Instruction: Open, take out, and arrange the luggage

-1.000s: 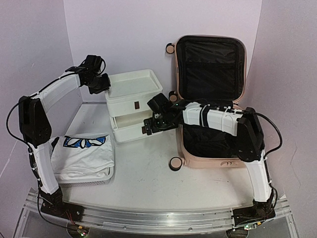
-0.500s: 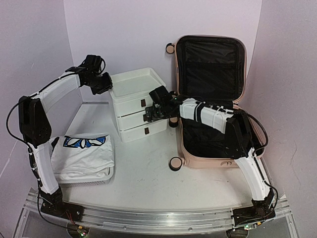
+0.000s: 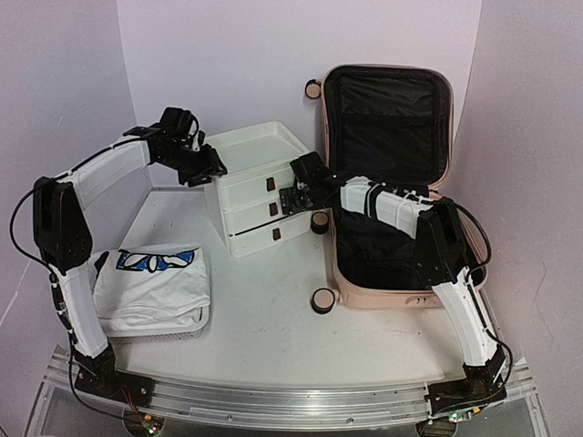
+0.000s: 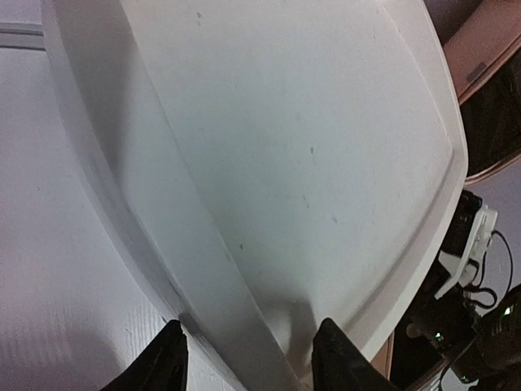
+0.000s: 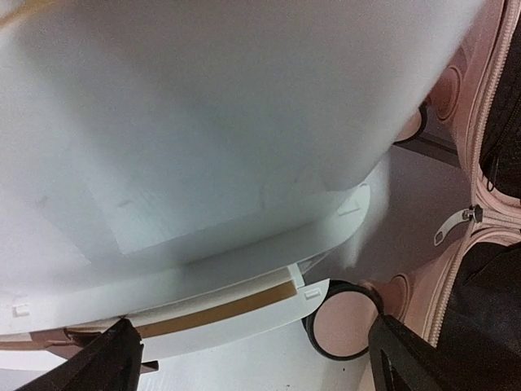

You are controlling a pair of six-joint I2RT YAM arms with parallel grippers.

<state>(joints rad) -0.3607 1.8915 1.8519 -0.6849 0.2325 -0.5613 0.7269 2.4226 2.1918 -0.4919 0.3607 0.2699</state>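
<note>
Jaws of the left claw (image 4: 252,330) stand apart astride the front left rim of the drawer unit (image 3: 260,196), seemingly not pinching it. The right claw (image 5: 256,326) gapes wide against the unit's opposite side. Just right of that claw lies the luggage (image 3: 387,114), open, lid upright at the back wall, base under the right arm; one wheel (image 5: 346,322) sits just beside the claw. The unit looks stood on the table (image 3: 273,319), so I judge its placing nearly done. Next, both claws likely need to back off: the left straight up off the rim, the right away without nudging wheel or shell. Bare table lies nearward of both claws. The wall crowds behind, and a basket (image 3: 196,320) holding a shirt (image 3: 155,278) sits well nearward of the left claw.
</note>
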